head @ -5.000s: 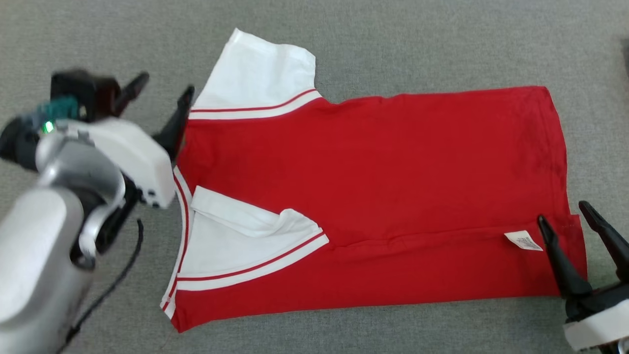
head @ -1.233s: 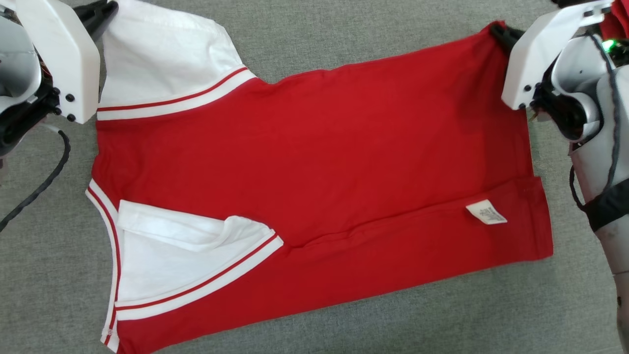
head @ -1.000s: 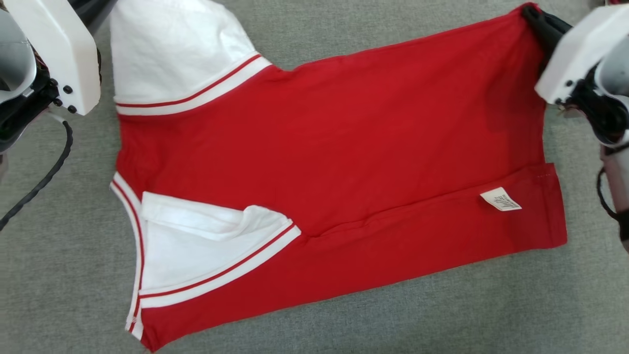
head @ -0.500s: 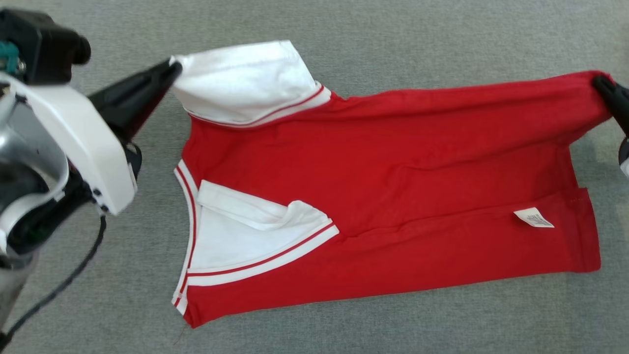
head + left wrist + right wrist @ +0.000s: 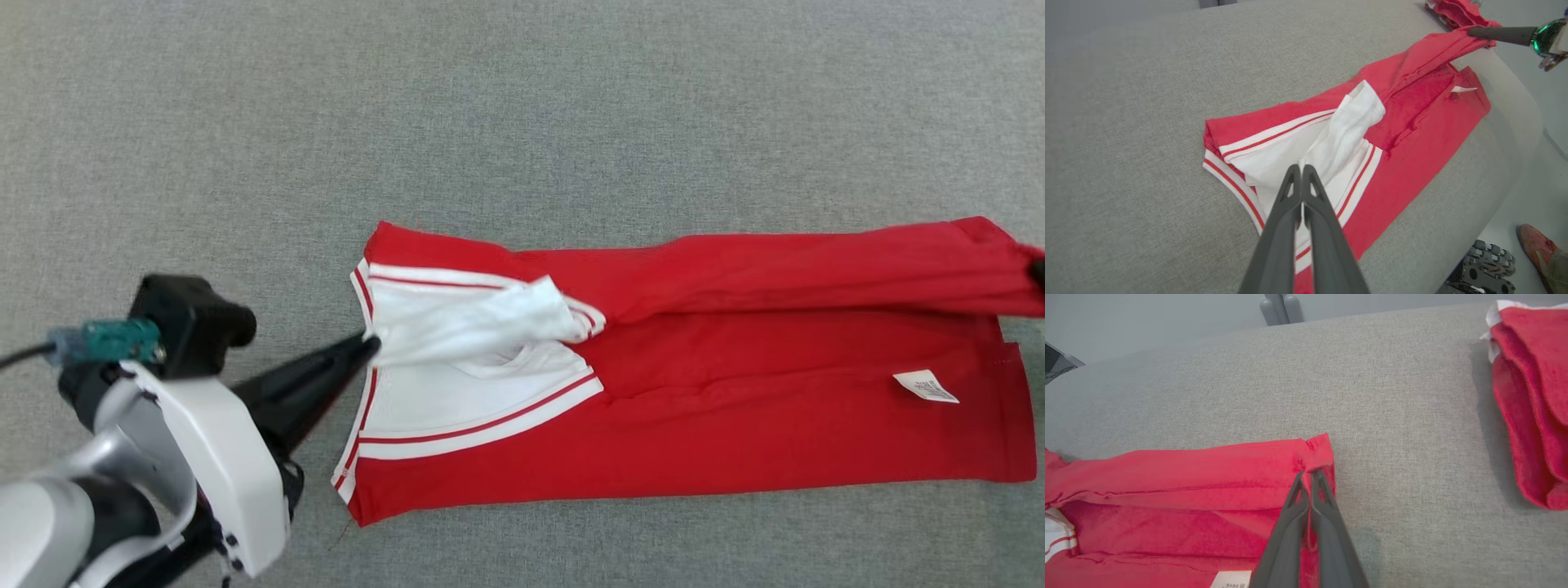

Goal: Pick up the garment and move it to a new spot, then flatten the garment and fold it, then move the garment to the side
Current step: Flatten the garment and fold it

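1. Two grippers hold one red T-shirt with white sleeves, and the shirt lies on a grey fabric worktop.
2. In the head view the shirt stretches from left to right, with the collar end on the left and the hem on the right.
3. The left gripper is at the collar end. Its fingers are pressed together on the edge of a white sleeve, which is pulled across the chest area.
4. The left wrist view shows the same grasp: the two fingers meet at their tips, with a thin bit of white cloth between them.
5. The right gripper is at the other end. Its fingers are closed on the hem corner, which is bunched at the tips.
6. Between the two grasps the far long edge of the shirt makes a raised fold that hangs over the lower part.
7. The near part lies flat on the worktop. A second white sleeve with a red stripe rests on it, and a white care label shows close to the hem.
8. Another red garment lies in a heap on the worktop, well apart from the hem corner.
9. A person's shoe is on the floor beside the worktop.
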{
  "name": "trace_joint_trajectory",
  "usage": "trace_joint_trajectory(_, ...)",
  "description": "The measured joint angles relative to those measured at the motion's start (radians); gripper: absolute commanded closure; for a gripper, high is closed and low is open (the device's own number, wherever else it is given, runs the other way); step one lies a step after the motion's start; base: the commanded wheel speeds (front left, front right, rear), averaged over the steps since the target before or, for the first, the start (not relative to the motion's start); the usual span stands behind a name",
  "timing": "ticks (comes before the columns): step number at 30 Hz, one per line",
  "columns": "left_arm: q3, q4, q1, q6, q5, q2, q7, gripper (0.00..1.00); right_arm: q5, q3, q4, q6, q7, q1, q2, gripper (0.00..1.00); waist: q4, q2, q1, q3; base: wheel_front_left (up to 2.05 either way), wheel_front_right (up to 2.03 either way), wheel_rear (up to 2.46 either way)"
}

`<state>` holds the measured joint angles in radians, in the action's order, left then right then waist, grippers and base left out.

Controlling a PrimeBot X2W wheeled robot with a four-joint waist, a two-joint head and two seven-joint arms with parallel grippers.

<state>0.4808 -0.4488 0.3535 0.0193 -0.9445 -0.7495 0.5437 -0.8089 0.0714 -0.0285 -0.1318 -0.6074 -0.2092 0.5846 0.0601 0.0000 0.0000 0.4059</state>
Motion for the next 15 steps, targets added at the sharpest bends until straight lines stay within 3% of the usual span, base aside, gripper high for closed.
trace_joint_trajectory(15, 0.033, -0.005, -0.129, 0.035, 0.055, -0.005, -0.072, 1.0, 0.038, 0.081, 0.018, 0.0, -0.044, 0.112, -0.062, 1.0, 0.017, 0.0, 0.0, 0.036, 0.0, 0.0, 0.0)
